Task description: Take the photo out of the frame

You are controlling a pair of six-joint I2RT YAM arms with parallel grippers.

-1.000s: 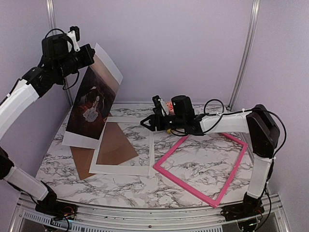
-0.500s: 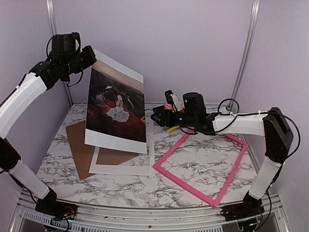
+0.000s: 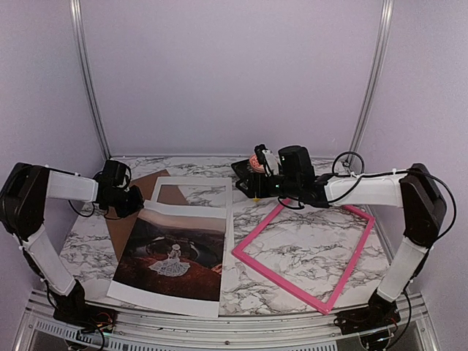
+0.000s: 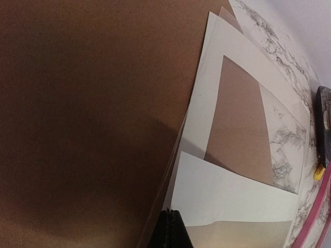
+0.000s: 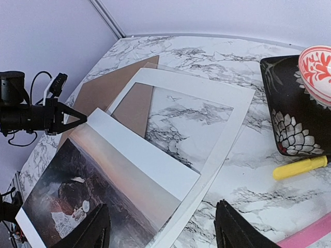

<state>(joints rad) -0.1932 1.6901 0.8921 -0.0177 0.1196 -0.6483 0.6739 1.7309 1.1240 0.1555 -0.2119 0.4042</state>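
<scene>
The photo (image 3: 175, 256) lies face up at the front left of the table, partly over the white mat. It also shows in the left wrist view (image 4: 227, 196) and the right wrist view (image 5: 103, 175). My left gripper (image 3: 135, 201) is low at the photo's far left corner and shut on it (image 4: 170, 230). The pink frame (image 3: 281, 281) lies flat and empty at the right, and its edge shows in the right wrist view (image 5: 310, 235). My right gripper (image 3: 247, 175) is open and empty (image 5: 163, 230), hovering above the mat's right edge.
A white mat (image 3: 194, 183) with a cut-out window lies on the brown backing board (image 3: 124, 227) at the back left. A black patterned tray (image 5: 295, 113) with a red-and-white bowl (image 5: 318, 64) and a yellow marker (image 5: 300, 168) sit behind the frame.
My left arm has swung down from high at the back left and laid the photo flat on the front left of the table. The right arm has barely moved.
</scene>
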